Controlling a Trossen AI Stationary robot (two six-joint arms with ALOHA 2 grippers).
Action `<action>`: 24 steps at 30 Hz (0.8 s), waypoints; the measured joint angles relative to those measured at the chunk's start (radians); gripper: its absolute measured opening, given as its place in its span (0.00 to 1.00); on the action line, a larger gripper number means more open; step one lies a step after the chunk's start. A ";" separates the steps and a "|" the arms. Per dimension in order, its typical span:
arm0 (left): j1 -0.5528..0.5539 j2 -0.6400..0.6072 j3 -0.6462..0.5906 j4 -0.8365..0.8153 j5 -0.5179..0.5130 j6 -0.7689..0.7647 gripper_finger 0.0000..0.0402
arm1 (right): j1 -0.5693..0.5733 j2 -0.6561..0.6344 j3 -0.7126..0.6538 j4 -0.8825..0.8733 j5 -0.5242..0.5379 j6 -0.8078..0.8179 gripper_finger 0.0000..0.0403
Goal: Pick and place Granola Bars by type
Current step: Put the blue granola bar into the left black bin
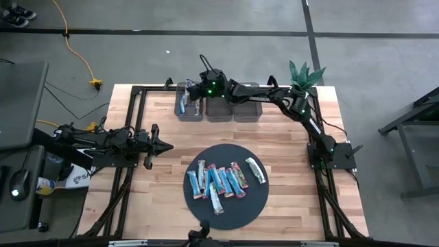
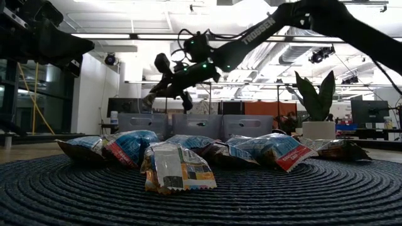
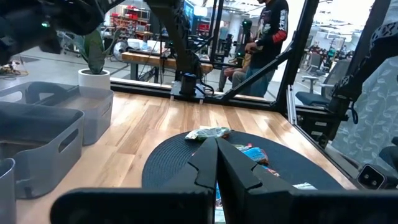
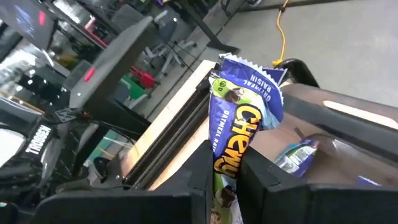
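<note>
Several granola bars (image 1: 223, 182), blue, red and silver, lie side by side on a round dark mat (image 1: 254, 206) near the table's front. At the far edge my right gripper (image 1: 195, 96) hangs over the leftmost grey bin (image 1: 190, 113), shut on a blue-and-purple bar (image 4: 242, 106). Another blue bar (image 4: 298, 155) lies inside that bin. Over the table's left side my left gripper (image 1: 163, 145) is shut, pointing level toward the mat and touching nothing. My right gripper pinches the blue-and-purple bar by its wrapper faces (image 4: 225, 168) between the two fingers (image 4: 261, 174). The bar runs along the fingers, and its crimped end (image 4: 249, 68) sticks out past the tips. The fingers slant slightly downward toward the table's far left. The bar hangs clear above the bin.
Two more grey bins (image 1: 219, 110) (image 1: 247, 111) stand in a row to the right of the leftmost one. A potted plant (image 1: 305, 74) stands at the far right corner. Bare wood lies between the mat and the bins. A person (image 3: 273, 37) stands beyond the table.
</note>
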 joint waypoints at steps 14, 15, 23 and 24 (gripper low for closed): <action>0.000 0.000 0.000 0.000 0.000 0.000 0.00 | 0.001 0.072 0.204 -0.328 0.028 -0.019 0.09; 0.000 0.000 0.000 0.000 0.000 0.000 0.00 | 0.001 0.072 0.204 -0.341 0.040 -0.020 0.09; 0.000 0.000 0.000 0.000 0.000 0.000 0.00 | 0.008 0.072 0.203 -0.366 0.065 -0.044 0.09; 0.000 0.000 0.000 0.000 0.000 0.000 0.00 | 0.008 0.072 0.203 -0.367 0.063 -0.043 0.09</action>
